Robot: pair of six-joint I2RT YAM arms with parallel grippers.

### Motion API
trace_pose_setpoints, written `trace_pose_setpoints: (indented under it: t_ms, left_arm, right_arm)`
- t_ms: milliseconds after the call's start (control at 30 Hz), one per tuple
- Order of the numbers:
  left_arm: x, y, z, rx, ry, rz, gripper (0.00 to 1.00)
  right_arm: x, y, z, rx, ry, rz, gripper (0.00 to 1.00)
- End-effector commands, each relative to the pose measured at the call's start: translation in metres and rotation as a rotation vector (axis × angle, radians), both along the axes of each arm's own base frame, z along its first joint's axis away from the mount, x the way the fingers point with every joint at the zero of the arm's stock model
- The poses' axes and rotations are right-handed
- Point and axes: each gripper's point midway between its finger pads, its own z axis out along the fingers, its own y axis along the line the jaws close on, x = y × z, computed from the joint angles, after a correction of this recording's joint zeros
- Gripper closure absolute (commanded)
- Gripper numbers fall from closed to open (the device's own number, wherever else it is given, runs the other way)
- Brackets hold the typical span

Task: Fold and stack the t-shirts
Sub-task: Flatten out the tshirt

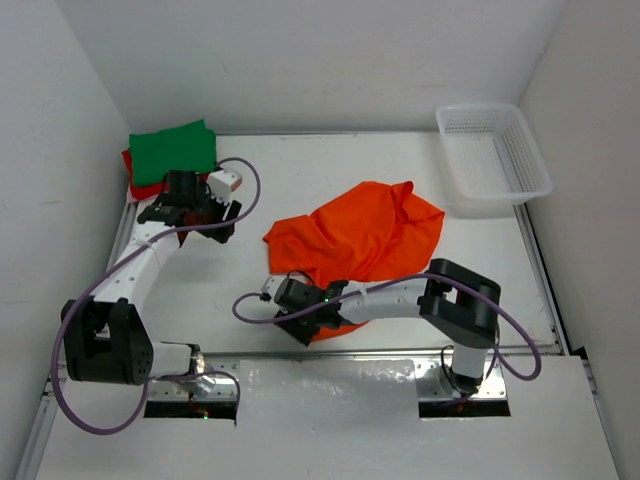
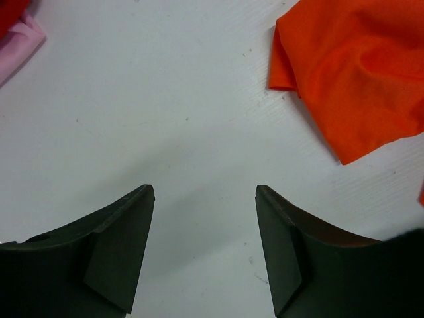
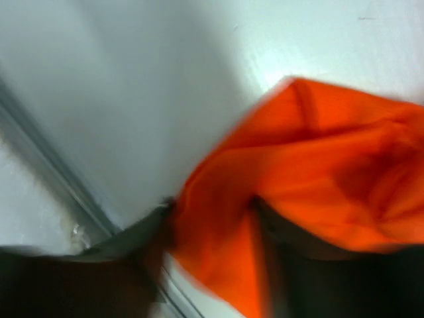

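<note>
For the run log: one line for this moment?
left gripper: open, empty | right gripper: astride orange t-shirt, grip unclear | green t-shirt: folded, back-left

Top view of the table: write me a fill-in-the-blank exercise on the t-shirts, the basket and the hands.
The crumpled t-shirt in the middle of the table is ____.
The folded green t-shirt lies on a ____ one.
The white basket stands at the far ____ corner.
The hand open over bare table is the ____ one.
Missing words: orange; red; right; left.
</note>
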Motion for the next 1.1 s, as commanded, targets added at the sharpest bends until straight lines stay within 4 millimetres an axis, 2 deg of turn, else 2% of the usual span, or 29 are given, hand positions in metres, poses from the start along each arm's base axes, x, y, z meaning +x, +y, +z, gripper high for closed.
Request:
trace_pose_setpoints:
  t_ms: [0, 100, 200, 233, 300, 333, 367, 400, 433, 467, 500, 533, 567, 600, 633, 700, 767, 800, 867, 900, 933, 967, 1067]
  left_arm:
    - [0.004, -0.005, 0.016, -0.026, -0.059, -0.013, 0.39]
    - [0.003, -0.005, 0.016, -0.023, -0.055, -0.02, 0.39]
    - [0.0, -0.009, 0.014, -0.032, -0.044, -0.042, 0.39]
    - [-0.001, -0.011, 0.016, -0.035, -0.047, -0.061, 0.39]
    - [-0.004, -0.018, 0.016, -0.041, -0.039, -0.097, 0.39]
    - [-0.007, -0.026, 0.016, -0.038, -0.039, -0.138, 0.39]
    - [-0.01, -0.032, 0.014, -0.031, -0.031, -0.164, 0.39]
    - [-0.012, -0.036, 0.012, -0.01, -0.03, -0.194, 0.39]
    - [-0.019, -0.054, 0.01, 0.005, -0.028, -0.26, 0.39]
    - [-0.025, -0.064, 0.003, 0.023, -0.016, -0.295, 0.39]
    - [-0.028, -0.069, -0.002, 0.06, -0.021, -0.317, 0.39]
    - [-0.036, -0.091, -0.006, 0.076, -0.033, -0.39, 0.38]
    - [-0.044, -0.098, -0.017, 0.093, -0.02, -0.426, 0.36]
    - [-0.044, -0.1, -0.024, 0.131, -0.028, -0.439, 0.35]
    - [-0.046, -0.114, -0.028, 0.152, -0.055, -0.486, 0.32]
    - [-0.048, -0.113, -0.049, 0.229, -0.033, -0.507, 0.29]
    - [-0.045, -0.119, -0.06, 0.264, -0.039, -0.531, 0.27]
    - [-0.043, -0.117, -0.072, 0.293, -0.013, -0.53, 0.27]
    - [-0.039, -0.124, -0.079, 0.3, -0.006, -0.538, 0.26]
    - [-0.041, -0.126, -0.09, 0.305, 0.028, -0.543, 0.26]
    - [-0.038, -0.131, -0.092, 0.305, 0.014, -0.538, 0.26]
    - [-0.035, -0.124, -0.102, 0.339, 0.031, -0.49, 0.26]
    - [-0.018, -0.12, -0.114, 0.377, 0.018, -0.406, 0.3]
  right_arm:
    - [0.0, -0.015, -0.023, -0.09, 0.021, -0.089, 0.6]
    - [-0.002, -0.028, -0.026, -0.111, 0.023, -0.13, 1.0]
    - [0.008, -0.037, -0.003, -0.066, -0.035, -0.199, 1.0]
    - [0.016, -0.039, 0.019, -0.018, -0.054, -0.232, 1.0]
    - [0.025, -0.049, 0.04, 0.036, -0.065, -0.285, 1.0]
    - [0.036, -0.057, 0.05, 0.067, -0.068, -0.336, 1.0]
    - [0.044, -0.059, 0.079, 0.15, -0.09, -0.368, 1.0]
    - [0.055, -0.074, 0.086, 0.175, -0.082, -0.427, 1.0]
    - [0.061, -0.08, 0.096, 0.208, -0.083, -0.456, 1.0]
    - [0.068, -0.087, 0.118, 0.28, -0.101, -0.488, 1.0]
    - [0.077, -0.104, 0.119, 0.292, -0.097, -0.54, 1.0]
    - [0.082, -0.113, 0.124, 0.309, -0.108, -0.564, 1.0]
    - [0.086, -0.122, 0.128, 0.318, -0.121, -0.585, 1.0]
    - [0.094, -0.139, 0.134, 0.32, -0.15, -0.62, 1.0]
    - [0.096, -0.146, 0.135, 0.311, -0.158, -0.634, 1.0]
    - [0.102, -0.162, 0.136, 0.294, -0.172, -0.669, 1.0]
    - [0.104, -0.169, 0.133, 0.292, -0.164, -0.687, 1.0]
    - [0.107, -0.173, 0.132, 0.296, -0.162, -0.712, 1.0]
    - [0.11, -0.175, 0.131, 0.301, -0.159, -0.725, 1.0]
    - [0.112, -0.178, 0.132, 0.306, -0.161, -0.74, 1.0]
    - [0.114, -0.179, 0.134, 0.31, -0.166, -0.743, 1.0]
    - [0.117, -0.179, 0.137, 0.316, -0.174, -0.746, 1.0]
    - [0.119, -0.181, 0.139, 0.308, -0.183, -0.743, 1.0]
